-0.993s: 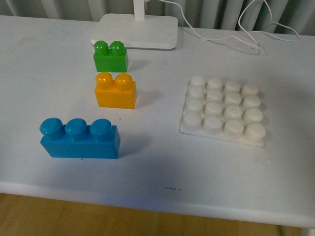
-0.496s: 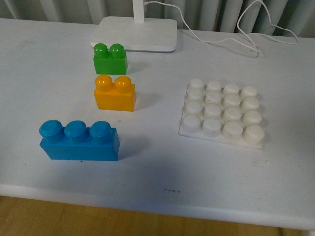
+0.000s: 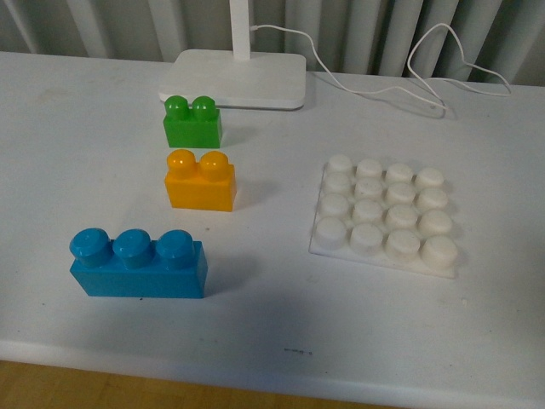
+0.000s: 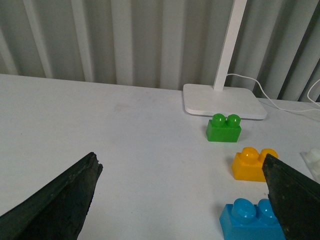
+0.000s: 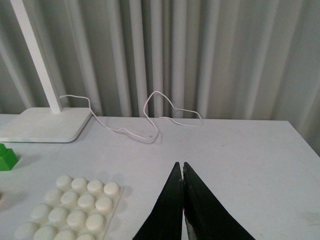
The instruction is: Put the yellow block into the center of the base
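Observation:
The yellow block [image 3: 201, 181], orange-yellow with two studs, stands on the white table left of centre, between a green brick [image 3: 193, 121] and a blue brick [image 3: 138, 262]. The base [image 3: 384, 216], a white plate of round studs, lies to its right with nothing on it. Neither gripper shows in the front view. My left gripper [image 4: 182, 172] is open wide and empty above the table, with the yellow block [image 4: 251, 164] ahead beside one finger. My right gripper [image 5: 180, 167] is shut and empty above bare table, with the base [image 5: 70, 206] off to one side.
A white lamp foot [image 3: 235, 68] with its post stands at the back behind the green brick. A white cable [image 3: 400, 72] loops across the back right of the table. Grey curtains hang behind. The table's front edge [image 3: 255, 375] runs near the blue brick.
The whole scene has shifted down in the front view, showing more curtain at the back. The bricks and base keep their places relative to each other.

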`<control>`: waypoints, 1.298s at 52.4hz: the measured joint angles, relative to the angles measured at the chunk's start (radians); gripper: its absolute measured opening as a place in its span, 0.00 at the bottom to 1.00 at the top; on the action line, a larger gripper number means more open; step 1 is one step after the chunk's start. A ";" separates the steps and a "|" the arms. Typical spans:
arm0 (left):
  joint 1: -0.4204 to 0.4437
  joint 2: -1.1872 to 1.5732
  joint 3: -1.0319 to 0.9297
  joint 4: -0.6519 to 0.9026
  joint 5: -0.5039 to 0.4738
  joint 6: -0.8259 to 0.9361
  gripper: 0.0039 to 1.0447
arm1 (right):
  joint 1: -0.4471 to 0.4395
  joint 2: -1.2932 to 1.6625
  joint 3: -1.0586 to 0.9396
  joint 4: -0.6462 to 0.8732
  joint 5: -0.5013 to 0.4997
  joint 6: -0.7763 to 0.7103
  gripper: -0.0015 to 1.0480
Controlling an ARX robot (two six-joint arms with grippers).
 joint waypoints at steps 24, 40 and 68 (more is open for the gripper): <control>0.000 0.000 0.000 0.000 0.000 0.000 0.94 | 0.001 -0.139 -0.091 -0.042 0.005 -0.003 0.01; 0.000 -0.001 0.000 0.000 0.001 0.000 0.94 | 0.001 -0.346 -0.137 -0.204 0.005 -0.003 0.01; 0.000 -0.001 0.000 0.000 0.001 0.000 0.94 | 0.001 -0.350 -0.138 -0.205 0.005 -0.005 0.29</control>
